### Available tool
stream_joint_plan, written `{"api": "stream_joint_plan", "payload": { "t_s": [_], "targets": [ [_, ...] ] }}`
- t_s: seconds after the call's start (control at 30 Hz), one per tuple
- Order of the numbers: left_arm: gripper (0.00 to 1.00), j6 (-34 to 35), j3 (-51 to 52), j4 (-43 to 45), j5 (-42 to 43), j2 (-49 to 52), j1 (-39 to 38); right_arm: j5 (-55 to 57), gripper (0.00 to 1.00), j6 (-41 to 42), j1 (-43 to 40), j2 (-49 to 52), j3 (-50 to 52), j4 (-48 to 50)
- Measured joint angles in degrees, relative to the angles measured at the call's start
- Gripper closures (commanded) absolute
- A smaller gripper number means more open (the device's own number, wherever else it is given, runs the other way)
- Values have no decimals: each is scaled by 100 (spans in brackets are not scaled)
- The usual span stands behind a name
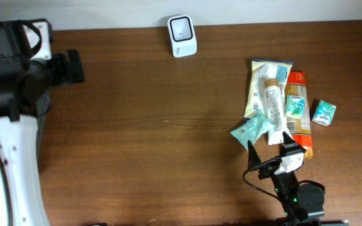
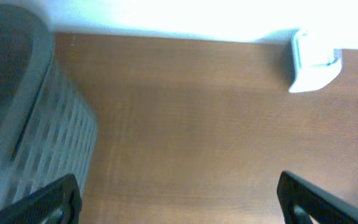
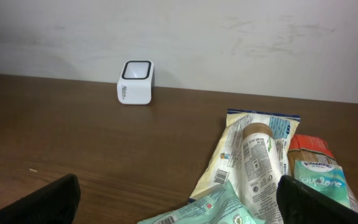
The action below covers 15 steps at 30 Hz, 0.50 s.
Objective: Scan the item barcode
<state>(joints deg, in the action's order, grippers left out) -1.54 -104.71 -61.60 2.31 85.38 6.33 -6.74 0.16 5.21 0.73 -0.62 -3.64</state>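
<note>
Both arms are empty. The right gripper (image 3: 179,208) has its black fingers spread wide, low over the near end of a heap of groceries (image 1: 288,103) on the right of the brown wooden table (image 1: 137,125). The left gripper (image 2: 179,205), just as wide apart, hangs at the far left beside a grey slatted basket (image 2: 36,143). The small white box scanner (image 1: 182,36) stands at the far edge, near the middle. Nearest the right fingers lie a teal foil sachet (image 1: 251,130) and a brown-capped printed tube (image 1: 272,100), which rests on a cream snack bag (image 1: 263,78). The tube looks the surest pick: light and fairly stiff, though round and apt to roll, so pinch it across its middle. The sachet looks limp and slick.
</note>
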Motion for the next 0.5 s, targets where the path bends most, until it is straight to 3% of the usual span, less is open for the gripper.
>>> {"api": "stream_joint_plan", "payload": {
  "t_s": [0.13, 0.2, 0.27, 0.3, 0.4, 0.5],
  "targets": [
    [1, -321, 621, 1097, 31, -590, -855, 0, 1, 2, 0, 0, 0, 0],
    [1, -369, 1152, 1563, 28, -850, -929, 0, 1, 0, 0, 0, 0, 0],
    [1, -400, 2131, 2138, 33, -1285, -940, 0, 1, 0, 0, 0, 0, 2],
    [1, -407, 3272, 2841, 48, -1840, -944, 0, 1, 2, 0, 0, 0, 0],
    [1, -428, 5270, 4385, 72, -3058, -944, -2, 1, 2, 0, -4, 0, 2],
    [1, -448, 6771, 5576, 74, -4155, -944, 0, 1, 0, 0, -4, 0, 2]
  ]
}}
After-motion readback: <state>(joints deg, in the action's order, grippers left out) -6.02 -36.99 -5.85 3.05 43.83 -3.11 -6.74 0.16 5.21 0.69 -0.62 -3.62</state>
